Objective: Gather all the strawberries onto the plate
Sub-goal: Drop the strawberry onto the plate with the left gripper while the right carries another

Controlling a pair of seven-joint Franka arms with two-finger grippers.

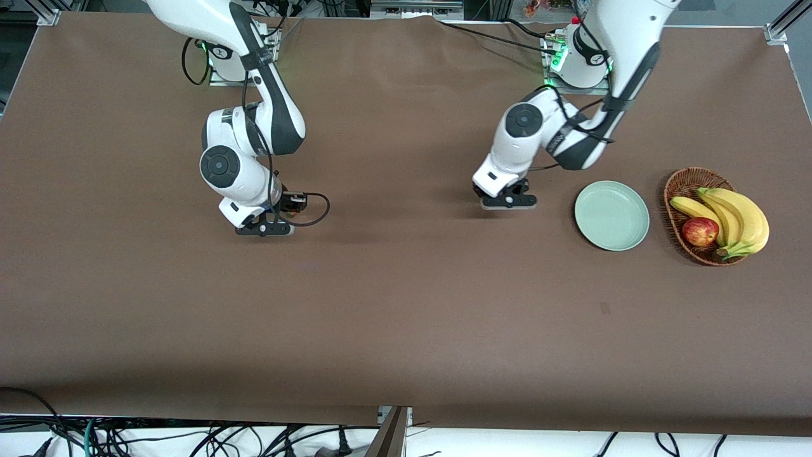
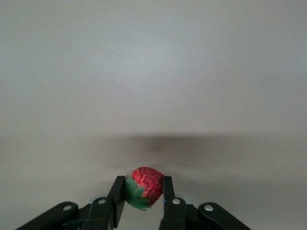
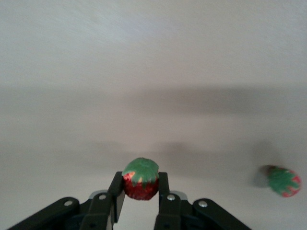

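My left gripper (image 1: 507, 200) hangs low over the table, beside the pale mint-green plate (image 1: 611, 214) toward the left arm's end. In the left wrist view the left gripper (image 2: 142, 184) is shut on a strawberry (image 2: 147, 183), red with a green cap. My right gripper (image 1: 264, 226) is low over the table toward the right arm's end. In the right wrist view the right gripper (image 3: 139, 179) is shut on a second strawberry (image 3: 140, 186), cap up. A third strawberry (image 3: 284, 181) lies on the table near it. No strawberry shows in the front view. The plate holds nothing.
A brown wicker basket (image 1: 682, 184) stands beside the plate at the left arm's end, holding bananas (image 1: 736, 219) and a red-yellow apple (image 1: 700, 231). A brown cloth covers the table (image 1: 406, 317). Cables hang below its near edge.
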